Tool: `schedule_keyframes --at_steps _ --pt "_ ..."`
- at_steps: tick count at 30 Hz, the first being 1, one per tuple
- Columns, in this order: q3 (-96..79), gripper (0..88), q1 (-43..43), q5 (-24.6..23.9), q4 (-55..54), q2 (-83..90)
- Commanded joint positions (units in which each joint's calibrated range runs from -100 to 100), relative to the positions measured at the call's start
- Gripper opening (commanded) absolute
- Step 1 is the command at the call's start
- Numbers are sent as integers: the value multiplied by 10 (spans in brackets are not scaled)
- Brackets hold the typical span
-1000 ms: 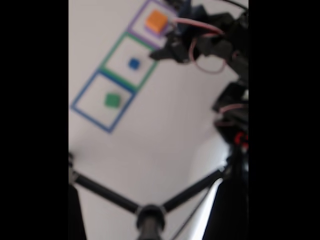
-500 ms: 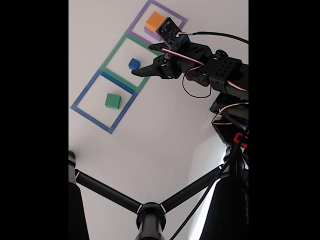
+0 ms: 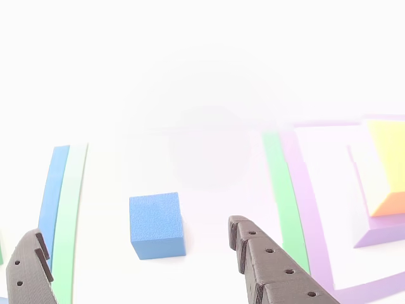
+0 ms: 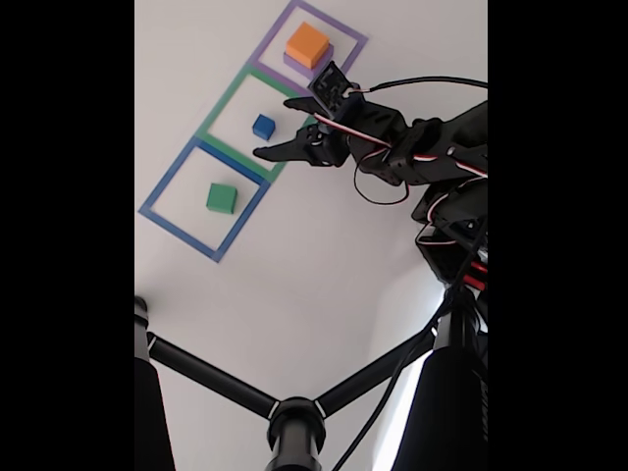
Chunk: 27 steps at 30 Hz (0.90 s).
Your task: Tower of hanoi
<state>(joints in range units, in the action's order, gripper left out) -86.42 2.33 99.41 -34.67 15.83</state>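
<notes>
A black gripper [image 4: 270,152] reaches toward a small blue cube [image 4: 263,126] inside the green square outline [image 4: 220,101] at upper centre of the fixed view, its fingers spread apart. In the other view the cube [image 3: 157,225] sits between the two fingertips [image 3: 243,234], untouched. An orange block [image 4: 307,41] rests on a purple slab [image 4: 294,61] in the purple outline (top of frame); a green block [image 4: 221,198] lies in the blue outline [image 4: 169,177], lower left.
</notes>
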Motion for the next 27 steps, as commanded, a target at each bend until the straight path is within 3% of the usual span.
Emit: schedule_keyframes --at_steps 1,27 --pt "18 325 -6 6 -50 -37" --pt "115 295 -16 6 -171 -244"
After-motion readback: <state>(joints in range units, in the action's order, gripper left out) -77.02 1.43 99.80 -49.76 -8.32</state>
